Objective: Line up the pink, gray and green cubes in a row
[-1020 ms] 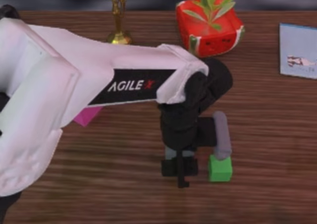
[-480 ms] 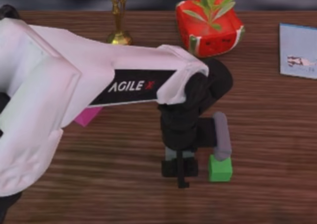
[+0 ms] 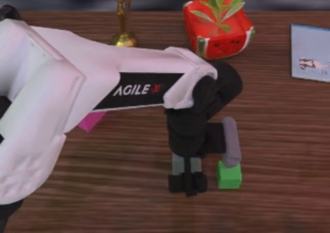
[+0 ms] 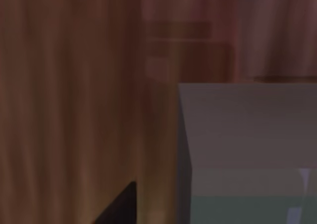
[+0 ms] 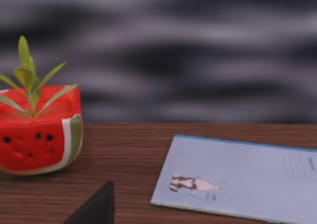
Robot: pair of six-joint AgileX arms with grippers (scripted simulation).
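My left gripper points down at the table's front middle, open, just left of the small green cube. The gray cube rests on the wood between the spread fingers. In the left wrist view a strip of table shows between it and one dark fingertip. From above, the gripper covers most of the gray cube. The pink cube lies far to the left, only a corner peeking from under my left arm. My right arm is parked out of the top view.
A watermelon-shaped planter and a gold trophy stand along the back edge. A pale blue booklet lies at the back right, also facing the right wrist view as the booklet.
The left gripper's fingers have spread apart around the gray cube. The arm and the green cube have kept their places.
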